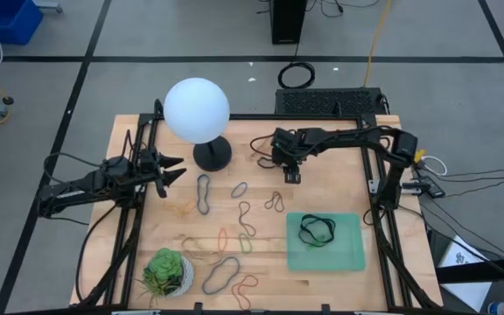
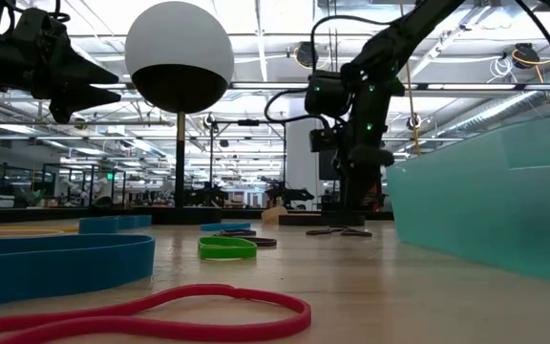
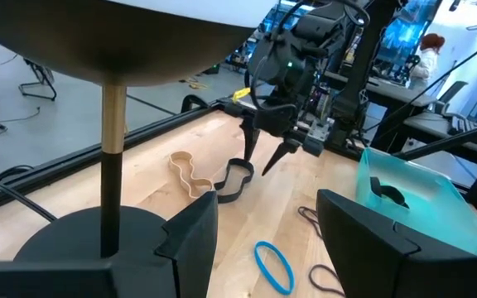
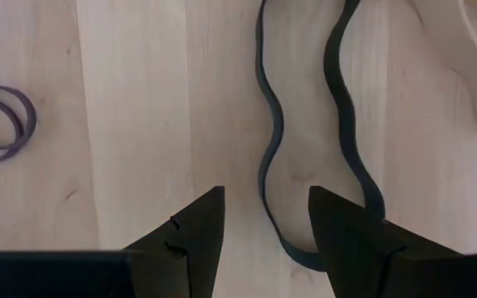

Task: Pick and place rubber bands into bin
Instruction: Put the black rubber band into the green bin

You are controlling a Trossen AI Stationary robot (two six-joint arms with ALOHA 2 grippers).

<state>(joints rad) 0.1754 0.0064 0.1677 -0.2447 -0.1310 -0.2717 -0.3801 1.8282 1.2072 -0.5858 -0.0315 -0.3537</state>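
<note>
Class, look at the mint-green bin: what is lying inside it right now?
Inside the bin lies one black rubber band, twisted into loops. The rest of its floor looks bare; nothing seems hidden underneath.

Rubber bands [image 1: 234,229] lie scattered flat; one black band [image 4: 313,141] directly beneath the open right gripper [image 4: 263,228]. Bin [image 1: 348,254] nearby holds one.

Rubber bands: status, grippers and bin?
Right gripper open, above a black rubber band. Left gripper open, idle by the lamp. Bin holds one black band. Nothing blocking.
</note>
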